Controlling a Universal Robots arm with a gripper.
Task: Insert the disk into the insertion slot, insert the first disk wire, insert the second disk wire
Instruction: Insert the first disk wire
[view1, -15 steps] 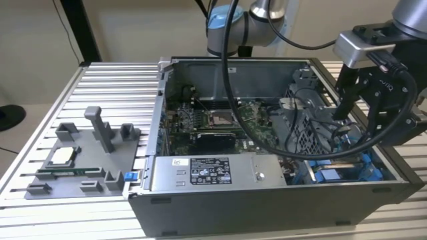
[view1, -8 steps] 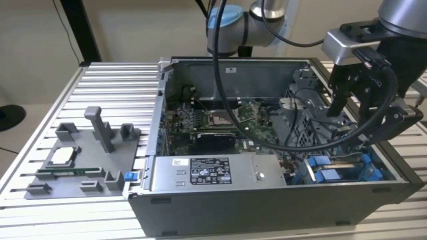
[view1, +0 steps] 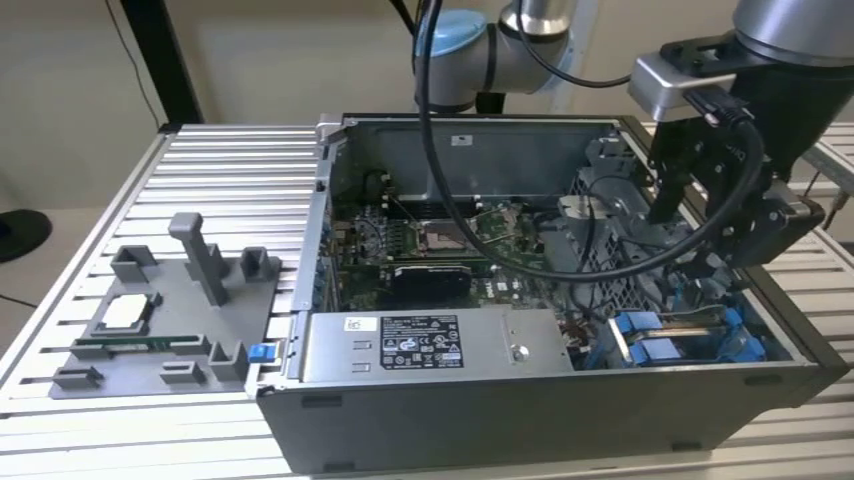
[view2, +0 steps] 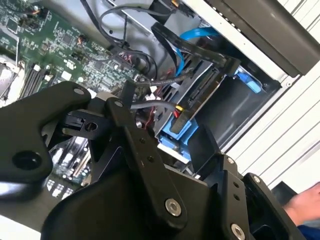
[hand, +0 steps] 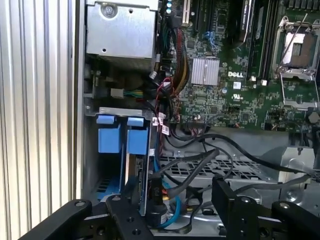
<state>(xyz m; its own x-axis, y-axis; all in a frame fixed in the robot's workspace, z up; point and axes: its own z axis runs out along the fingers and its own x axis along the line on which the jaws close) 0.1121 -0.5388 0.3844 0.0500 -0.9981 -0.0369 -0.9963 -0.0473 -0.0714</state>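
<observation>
Hand spread wide, hovering over the lower-right corner of the open computer case in the exterior view. Just beneath it, the disk sits in its blue carrier inside the insertion slot. A black cable and a blue cable run at the disk's end. The power-supply box lies alongside, and a grey fixture tray rests on the table at frame left.

Plain beige wall behind. Black upright post against it. Slatted aluminium table. Pale floor at the exterior view's left, with a dark round base on it. Even, soft light.
</observation>
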